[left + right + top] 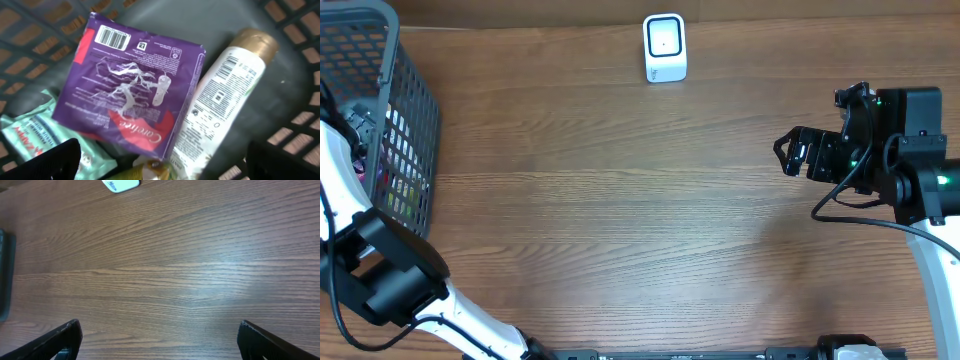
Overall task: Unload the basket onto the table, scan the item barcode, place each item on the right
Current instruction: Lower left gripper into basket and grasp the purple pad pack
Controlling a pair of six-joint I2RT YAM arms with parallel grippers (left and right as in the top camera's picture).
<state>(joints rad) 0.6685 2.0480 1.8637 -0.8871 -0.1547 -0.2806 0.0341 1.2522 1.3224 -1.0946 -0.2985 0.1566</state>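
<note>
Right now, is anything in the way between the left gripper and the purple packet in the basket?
Nothing visible does. The purple packet lies on top of the white bottle and green pack, barcode up, under the open left gripper.

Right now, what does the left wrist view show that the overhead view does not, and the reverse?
Only the left wrist view: what lies in the grey mesh basket, namely a purple Carefree packet with its barcode facing up, a white bottle with a gold cap beside it, and a mint-green pack at the packet's lower left.
Only the overhead view: the white scanner at the top of the wooden table, and the open right claw.
Both: the basket itself, though overhead its contents are too blurred to name.
</note>
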